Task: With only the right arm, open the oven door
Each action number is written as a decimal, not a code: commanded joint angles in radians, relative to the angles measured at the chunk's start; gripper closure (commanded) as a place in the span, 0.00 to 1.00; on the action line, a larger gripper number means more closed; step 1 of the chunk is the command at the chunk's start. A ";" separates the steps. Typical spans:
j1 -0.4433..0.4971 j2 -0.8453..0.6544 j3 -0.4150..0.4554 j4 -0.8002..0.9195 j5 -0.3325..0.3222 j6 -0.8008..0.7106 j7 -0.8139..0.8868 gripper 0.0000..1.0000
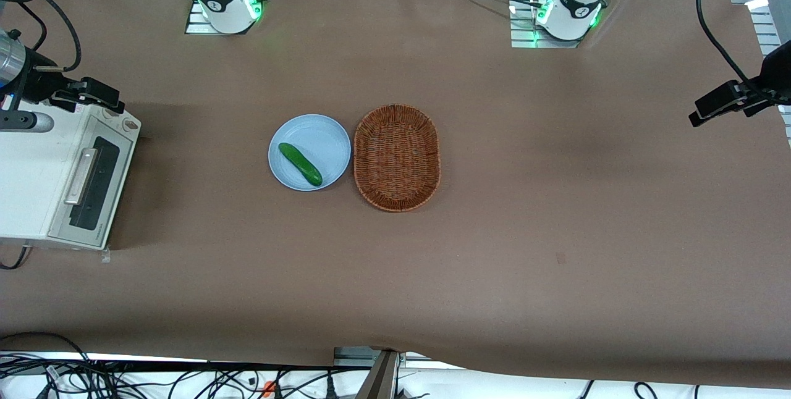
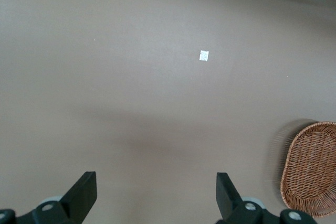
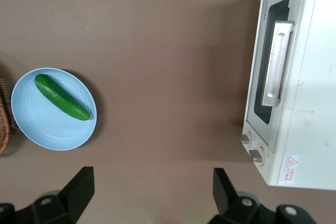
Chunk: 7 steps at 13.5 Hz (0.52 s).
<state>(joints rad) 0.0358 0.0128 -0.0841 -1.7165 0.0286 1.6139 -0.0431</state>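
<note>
Standing shut at the working arm's end of the table, oven door (image 1: 93, 186): rigid hinged panel, fragile glass, likely light; best held by silver bar handle (image 3: 276, 64); gripper (image 3: 149, 190) above, fingers apart.

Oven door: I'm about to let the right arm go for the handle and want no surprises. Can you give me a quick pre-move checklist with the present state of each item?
1. Oven door shut against the oven: ok.
2. Silver handle in plain sight with nothing on it: ok.
3. Right arm's gripper above the oven's knob end, holding nothing: ok.
4. Fingers spread apart: ok.
5. Table in front of the door free; plate with cucumber lies well off: ok.
6. Oven fixed so it won't slide: cannot tell.
</note>
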 commanded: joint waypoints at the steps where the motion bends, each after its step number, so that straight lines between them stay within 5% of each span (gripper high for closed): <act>1: -0.011 -0.007 -0.011 -0.008 -0.009 -0.034 -0.041 0.00; 7: -0.011 -0.002 -0.012 -0.002 -0.019 -0.025 -0.054 0.00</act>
<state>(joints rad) 0.0308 0.0186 -0.0965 -1.7166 0.0235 1.5984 -0.0813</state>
